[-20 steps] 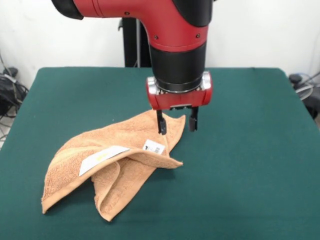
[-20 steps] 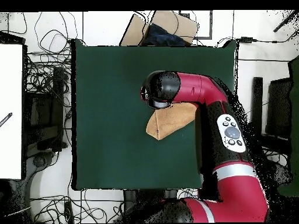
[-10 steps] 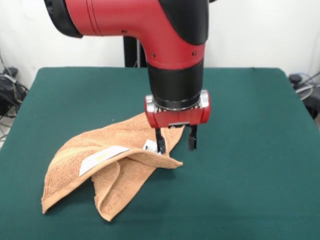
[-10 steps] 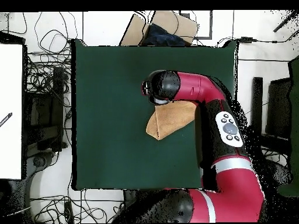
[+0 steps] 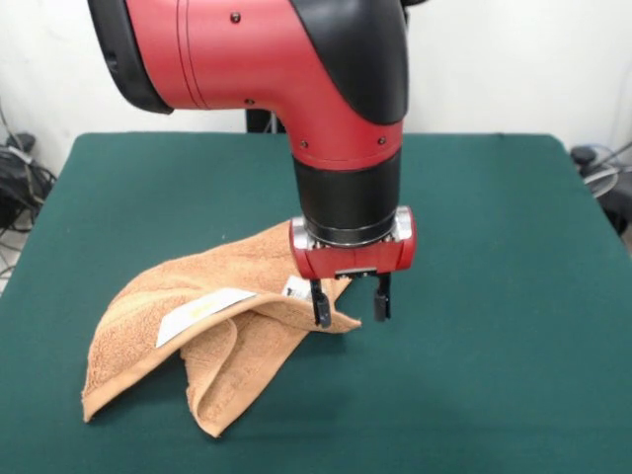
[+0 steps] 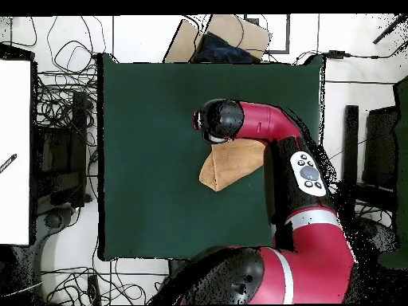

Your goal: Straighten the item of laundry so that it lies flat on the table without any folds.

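Since the earlier frames the red and black arm's gripper (image 5: 350, 308) has been lowered from above the cloth to its right-hand corner in the front view, while the small peach-orange terry towel (image 5: 212, 321) has kept the same outline. The jaws are spread, one fingertip hovering in front of the folded edge near the small white barcode tag (image 5: 296, 288), the other over bare felt just beside the corner; nothing is pinched yet.

The towel is seen crumpled near the middle of the large table covered in dark green felt-like cloth (image 5: 494, 296), folded over itself with a long white label (image 5: 202, 314) turned up on the top flap. In the overhead view only a tan wedge (image 6: 227, 167) is shown beside the arm.

The straightening is judged barely begun: no fold has been opened, and grasping, pulling out and flattening are all left.
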`<state>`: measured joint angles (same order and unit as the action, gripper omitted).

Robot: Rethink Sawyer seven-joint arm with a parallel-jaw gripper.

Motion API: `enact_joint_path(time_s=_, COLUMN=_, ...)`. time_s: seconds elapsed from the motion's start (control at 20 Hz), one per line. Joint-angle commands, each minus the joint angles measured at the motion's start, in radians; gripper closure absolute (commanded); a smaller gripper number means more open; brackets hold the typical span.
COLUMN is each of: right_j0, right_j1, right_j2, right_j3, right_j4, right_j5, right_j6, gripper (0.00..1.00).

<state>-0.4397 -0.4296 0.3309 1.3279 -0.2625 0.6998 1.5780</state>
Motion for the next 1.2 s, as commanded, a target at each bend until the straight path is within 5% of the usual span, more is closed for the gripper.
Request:
enact_joint_path(time_s=0.05, right_j0=0.009, right_j1=0.024, right_j2=-0.005, right_j3=0.006, right_j4=0.009, right_j5=-0.050, right_j6=0.114, gripper=0.00)
enact_joint_path(time_s=1.2, right_j0=0.012, right_j1=0.064, right_j2=-0.024, right_j3=-0.026, right_j4=-0.042, right_j5=-0.025, right_j6=0.053, gripper=0.00)
